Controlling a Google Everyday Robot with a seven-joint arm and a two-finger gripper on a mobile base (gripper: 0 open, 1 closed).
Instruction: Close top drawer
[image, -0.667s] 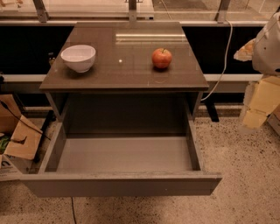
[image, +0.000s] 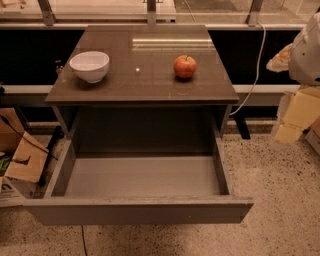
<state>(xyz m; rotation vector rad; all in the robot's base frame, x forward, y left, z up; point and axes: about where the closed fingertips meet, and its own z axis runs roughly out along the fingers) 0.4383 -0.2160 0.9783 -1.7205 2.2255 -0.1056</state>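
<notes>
A: Drawer position?
B: Top drawer is pulled far out of the cabinet, flat front toward the camera, both side walls exposed. Its lighter grey floor shows from wall to wall.

A: On the cabinet top?
B: White bowl on the left, red apple on the right, well apart. Both sit on the top surface above the drawer cavity, not in it.

A: Around the drawer?
B: Cardboard box on the floor just beside the drawer's left wall, outside it. White cable hangs behind the cabinet's right rear corner.

A: Gripper?
B: Gripper at the right edge of the view, well apart from the drawer, touching nothing I can see. Its grip state: mostly open; whether it is moving, cannot tell.
</notes>
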